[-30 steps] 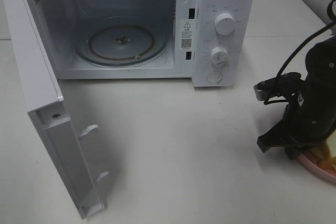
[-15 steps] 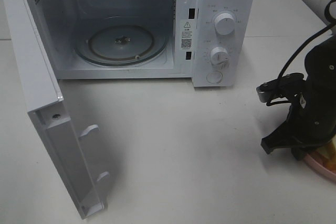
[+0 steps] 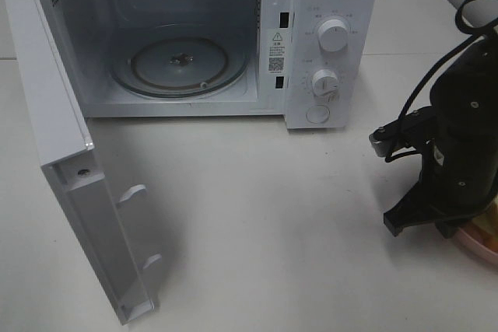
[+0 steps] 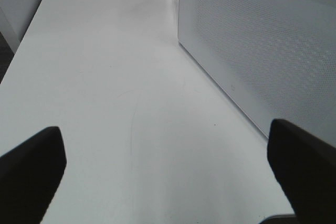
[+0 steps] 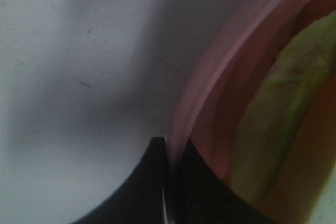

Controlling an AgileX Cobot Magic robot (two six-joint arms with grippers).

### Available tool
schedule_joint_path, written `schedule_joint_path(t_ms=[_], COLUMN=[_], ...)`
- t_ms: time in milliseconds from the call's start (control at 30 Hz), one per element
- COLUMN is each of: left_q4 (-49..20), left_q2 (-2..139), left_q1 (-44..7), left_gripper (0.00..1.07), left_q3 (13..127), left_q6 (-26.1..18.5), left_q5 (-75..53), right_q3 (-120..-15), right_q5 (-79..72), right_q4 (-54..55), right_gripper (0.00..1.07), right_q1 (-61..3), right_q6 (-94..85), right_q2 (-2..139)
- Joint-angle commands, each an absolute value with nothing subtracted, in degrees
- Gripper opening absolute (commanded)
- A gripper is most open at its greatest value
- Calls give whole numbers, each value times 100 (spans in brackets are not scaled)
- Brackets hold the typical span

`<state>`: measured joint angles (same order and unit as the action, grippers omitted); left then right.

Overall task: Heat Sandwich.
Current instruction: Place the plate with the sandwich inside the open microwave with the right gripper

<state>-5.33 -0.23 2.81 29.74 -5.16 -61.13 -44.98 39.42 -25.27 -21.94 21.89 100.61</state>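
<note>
Where right pincer [image 5: 169, 148] grips, round pink plate [image 5: 210, 90].

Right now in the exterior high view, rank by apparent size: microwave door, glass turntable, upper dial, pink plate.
1. microwave door
2. glass turntable
3. upper dial; pink plate: unranked, only a sliver shows behind the right arm.

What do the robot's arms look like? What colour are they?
The right arm is chunky and shiny black, with black cables looping off it and a little grey metal bracket on its side. Both arms' jaws are black too: rounded tips on the left one, thin pointed tips on the right one.
</note>
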Motion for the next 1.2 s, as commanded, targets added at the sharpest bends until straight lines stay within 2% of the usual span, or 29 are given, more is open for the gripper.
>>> schedule_joint_path(t_ms=[33, 333, 800, 1200], left_q4=[-533, -533, -533, -533], left_q2=[-132, -132, -132, -132], left_q1=[281, 281, 281, 281], left_gripper=[100, 100, 100, 100], left_q3=[2985, 2985, 2985, 2985], left_q6=[-493, -493, -493, -493], left_q5=[-6102, -6102, -6102, -6102], right_q3=[-4492, -4492, -4492, -4492], right_q5=[4188, 4446, 4905, 5392], right_q4=[-2848, -2813, -2097, -2217], right_gripper=[0, 0, 0, 0], right_q1=[-2389, -2424, -2487, -3512], right_q6=[2395, 2366, 1782, 1702], right_q2=[9918, 9568, 8646, 8033])
